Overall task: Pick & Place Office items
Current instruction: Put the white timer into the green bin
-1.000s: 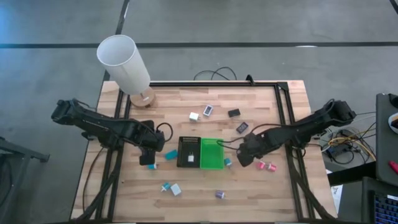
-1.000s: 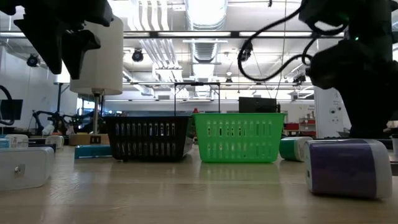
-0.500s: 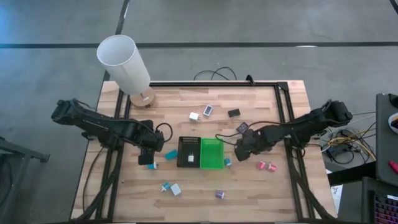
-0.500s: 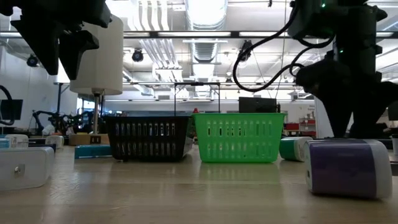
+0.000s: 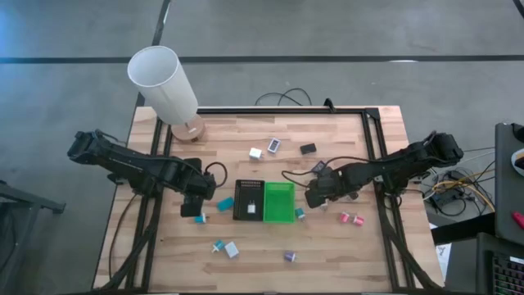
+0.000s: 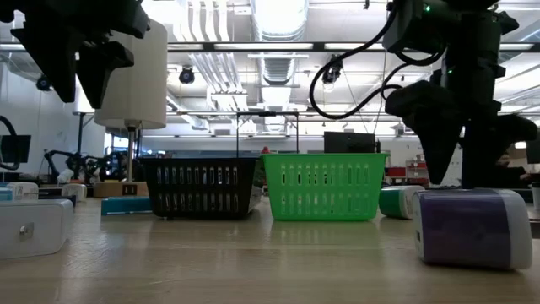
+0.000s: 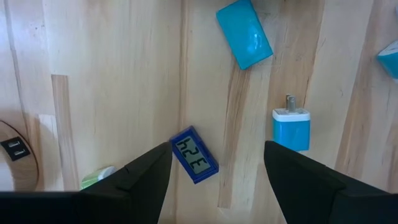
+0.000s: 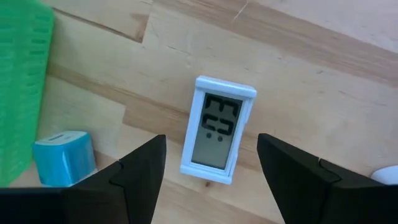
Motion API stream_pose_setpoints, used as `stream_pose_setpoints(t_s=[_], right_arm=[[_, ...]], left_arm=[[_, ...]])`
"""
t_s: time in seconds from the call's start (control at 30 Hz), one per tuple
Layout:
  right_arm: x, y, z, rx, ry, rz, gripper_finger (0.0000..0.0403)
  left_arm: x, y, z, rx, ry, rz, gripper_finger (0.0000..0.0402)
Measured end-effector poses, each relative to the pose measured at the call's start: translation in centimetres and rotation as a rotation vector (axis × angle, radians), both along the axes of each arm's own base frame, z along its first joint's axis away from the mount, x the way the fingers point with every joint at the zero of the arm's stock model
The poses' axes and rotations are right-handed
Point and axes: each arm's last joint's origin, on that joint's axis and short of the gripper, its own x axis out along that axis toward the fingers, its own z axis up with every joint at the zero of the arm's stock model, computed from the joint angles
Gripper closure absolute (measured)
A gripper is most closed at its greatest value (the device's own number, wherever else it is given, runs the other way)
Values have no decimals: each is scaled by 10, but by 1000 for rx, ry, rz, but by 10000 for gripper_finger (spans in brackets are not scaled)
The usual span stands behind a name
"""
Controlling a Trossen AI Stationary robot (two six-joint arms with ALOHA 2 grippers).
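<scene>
Nearest the front edge of the table (image 5: pixel 344 262): a purple piece (image 5: pixel 289 256), and to its left a teal-and-white plug (image 5: pixel 218 246) just beside a pale block (image 5: pixel 232 250). All as they lay a second ago.

Farther in, at mid-table: black tray (image 5: pixel 242 192) and green tray (image 5: pixel 278 201) side by side, touching, with one white piece (image 5: pixel 251 210) in the black one. Teal block (image 5: pixel 224 202) just left of the black tray. Teal cube (image 5: pixel 300 213) close by the green tray's right wall, and two pink pieces (image 5: pixel 350 218) farther right.

Left of the teal block, the left gripper (image 5: pixel 195 210), in the same spot as before. Fingers (image 7: pixel 140 180) parted to a middling gap, holding nothing, poised above a small blue clock (image 7: pixel 194 155) lying on the wood.

Right of the green tray, the right gripper (image 5: pixel 314 195), shifted since a second ago: now nearer the tray and a little farther back. Fingers (image 8: pixel 140 177) apart, nothing gripped, one on either side of a white clock (image 8: pixel 217 129) lying flat. No telling whether touching it.

Beyond, unmoved: white cube (image 5: pixel 255 153), white-edged piece (image 5: pixel 273 145), black piece (image 5: pixel 307 148).

Farthest, at the back-left corner: tall white lamp (image 5: pixel 164 82).
</scene>
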Motion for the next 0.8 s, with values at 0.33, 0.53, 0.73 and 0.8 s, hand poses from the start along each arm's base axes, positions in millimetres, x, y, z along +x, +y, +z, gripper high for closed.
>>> stream_pose_setpoints(t_s=[0.33, 0.53, 0.73, 0.8], right_arm=[[0, 0, 0, -2, -6, -20, 149], [1, 0, 0, -1, -8, -34, 149], [7, 2, -14, 19, 33, -16, 149], [11, 3, -20, 26, 35, 1, 149]], left_arm=[[-1, 0, 0, 1, 5, 7, 140], [-1, 0, 0, 1, 5, 8, 140], [-1, 0, 0, 2, 6, 8, 140], [-1, 0, 0, 3, 11, 8, 140]])
